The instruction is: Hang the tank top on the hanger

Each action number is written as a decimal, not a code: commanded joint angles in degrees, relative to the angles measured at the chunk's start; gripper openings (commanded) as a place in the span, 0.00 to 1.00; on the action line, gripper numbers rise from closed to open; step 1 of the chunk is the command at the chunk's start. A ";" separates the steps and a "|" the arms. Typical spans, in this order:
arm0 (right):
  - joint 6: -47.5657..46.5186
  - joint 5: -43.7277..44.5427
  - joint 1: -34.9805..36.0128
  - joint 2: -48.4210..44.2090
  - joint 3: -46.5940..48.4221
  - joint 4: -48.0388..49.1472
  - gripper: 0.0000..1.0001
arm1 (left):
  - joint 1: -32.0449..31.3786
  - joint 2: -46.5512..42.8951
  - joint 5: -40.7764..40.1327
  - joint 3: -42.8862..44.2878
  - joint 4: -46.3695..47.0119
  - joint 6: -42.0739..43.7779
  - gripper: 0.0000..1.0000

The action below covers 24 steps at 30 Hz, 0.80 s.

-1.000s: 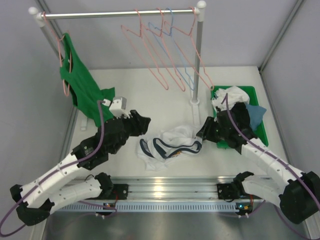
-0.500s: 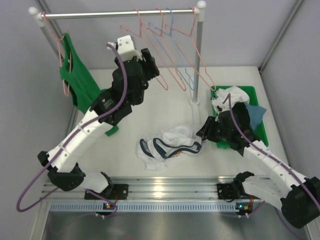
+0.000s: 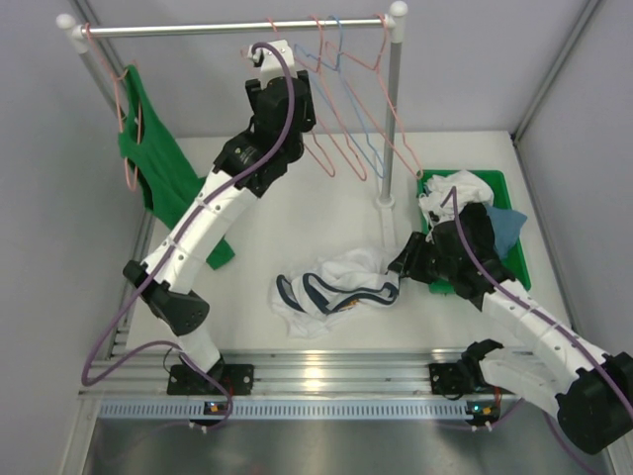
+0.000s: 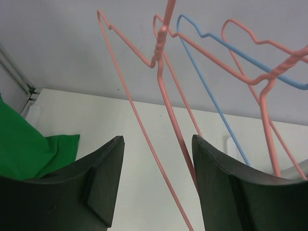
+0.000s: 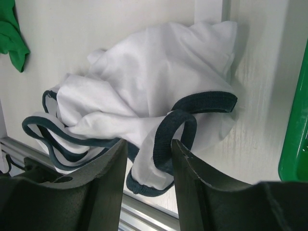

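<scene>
The white tank top (image 3: 336, 282) with navy trim lies crumpled on the table near the front; it fills the right wrist view (image 5: 144, 86). My right gripper (image 3: 404, 263) is open at its right edge, jaws either side of a navy strap loop (image 5: 168, 134), not closed on it. My left gripper (image 3: 297, 99) is raised to the rail, open, with a salmon-pink hanger (image 4: 159, 144) between its jaws in the left wrist view; that hanger (image 3: 297, 109) hangs leftmost of the group.
A light blue hanger (image 3: 346, 89) and more pink hangers hang on the rail (image 3: 227, 28). A green tank top (image 3: 158, 163) hangs at left. The rack post (image 3: 389, 129) stands by a green bin (image 3: 514, 237) of clothes at right.
My left arm rose from beside the green top up to the hangers on the rail. My right gripper stayed at the tank top's right edge.
</scene>
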 commanded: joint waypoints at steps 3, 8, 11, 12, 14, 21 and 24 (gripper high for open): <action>-0.59 -0.95 -0.49 -1.24 -0.46 2.04 0.41 | 1.78 1.41 2.21 2.76 -2.83 2.59 0.63; -0.59 -0.95 -0.49 -1.59 -0.98 2.05 0.41 | 2.13 1.76 2.04 2.32 -3.70 2.86 0.62; -0.68 -1.04 -0.58 -1.50 -1.33 2.31 0.41 | 2.04 0.97 1.60 1.26 -3.71 2.94 0.60; -0.68 -0.96 -0.49 -1.50 -1.34 2.31 0.41 | 2.13 0.45 1.51 0.48 -3.62 3.38 0.58; -0.68 -1.13 -0.49 -1.41 -1.51 2.57 0.41 | 2.22 0.09 0.89 -0.06 -3.53 3.82 0.56; -0.59 -1.31 -0.49 -1.06 -1.86 3.01 0.40 | 2.31 -1.57 -0.51 -2.87 -3.44 5.93 0.45; -0.59 -1.39 -0.49 -0.97 -1.86 3.19 0.40 | 2.39 -2.71 -0.60 -4.01 -3.09 5.93 0.41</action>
